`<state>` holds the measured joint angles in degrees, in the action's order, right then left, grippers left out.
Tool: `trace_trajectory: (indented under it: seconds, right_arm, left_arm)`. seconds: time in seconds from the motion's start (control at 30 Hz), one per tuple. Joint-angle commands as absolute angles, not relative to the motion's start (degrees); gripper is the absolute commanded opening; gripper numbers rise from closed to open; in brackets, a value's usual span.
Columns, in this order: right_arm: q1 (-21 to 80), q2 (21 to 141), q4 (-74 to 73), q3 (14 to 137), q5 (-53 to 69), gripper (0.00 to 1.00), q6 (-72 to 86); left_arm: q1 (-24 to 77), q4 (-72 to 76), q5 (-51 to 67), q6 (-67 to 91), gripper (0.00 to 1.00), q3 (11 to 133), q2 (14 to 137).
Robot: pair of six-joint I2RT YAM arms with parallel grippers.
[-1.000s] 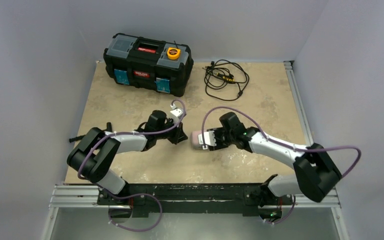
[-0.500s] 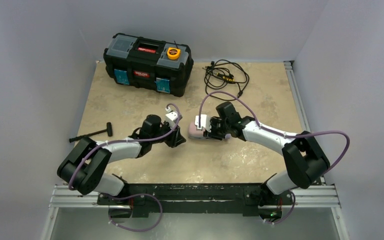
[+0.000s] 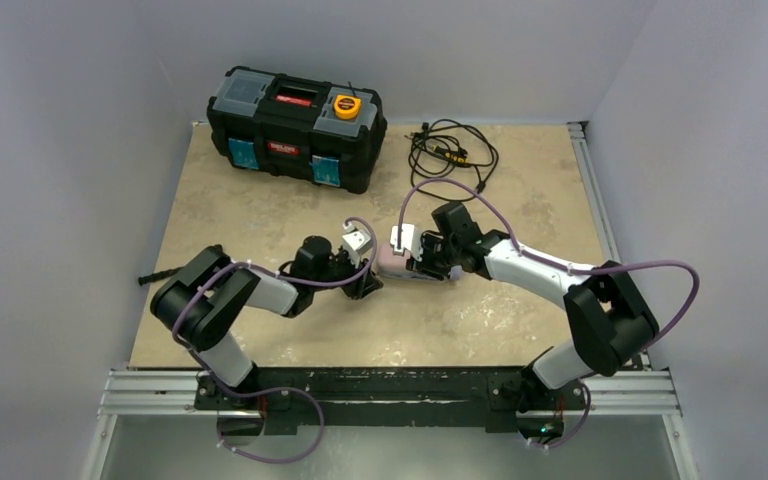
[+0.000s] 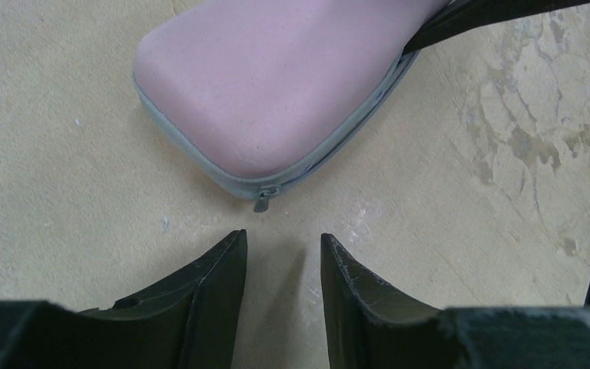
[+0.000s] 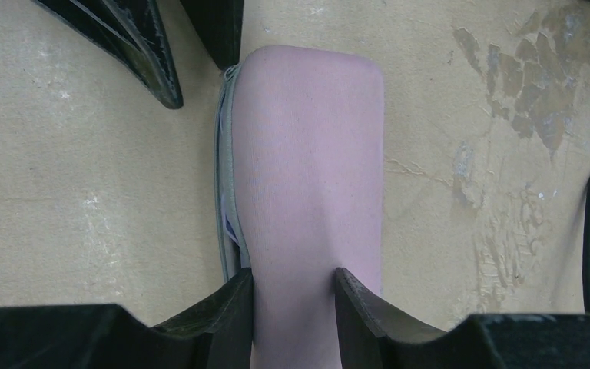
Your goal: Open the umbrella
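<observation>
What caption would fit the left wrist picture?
Open left fingers face the zipper pull on the packed pink umbrella.

Pink packed umbrella mid-table, right jaws at one end, left jaws just beside, black toolbox behind.

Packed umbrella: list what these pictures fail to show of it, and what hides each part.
Right wrist view: the near end of the packed umbrella lies between the fingers of the right gripper and runs off the bottom edge.
Left wrist view: its far end is cut off by the top edge.
Top external view: the zip pull is too small to make out.
</observation>
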<state>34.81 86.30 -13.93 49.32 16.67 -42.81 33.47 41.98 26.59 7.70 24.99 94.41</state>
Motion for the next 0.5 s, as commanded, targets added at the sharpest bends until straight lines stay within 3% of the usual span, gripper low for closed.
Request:
trace_trajectory:
  seconds: [0.0, 0.13, 0.33, 0.47]
  right_arm:
    - [34.5, 89.0, -23.5, 48.8, 18.3, 0.32, -39.2]
    - [34.5, 89.6, -23.9, 49.4, 18.2, 0.32, -38.7]
    - [34.5, 89.4, -24.2, 49.3, 18.1, 0.31, -39.7]
    - [34.5, 89.7, -24.4, 49.2, 18.0, 0.30, -40.2]
  left_arm:
    - [34.4, 49.7, 26.8, 7.5, 0.36, 28.7, 97.0]
    - [34.7, 50.4, 26.6, 9.1, 0.27, 30.2, 98.3]
    - [34.6, 48.6, 25.1, 9.7, 0.02, 29.6, 96.9]
    - [34.1, 47.0, 23.9, 12.1, 0.00, 29.1, 95.3]
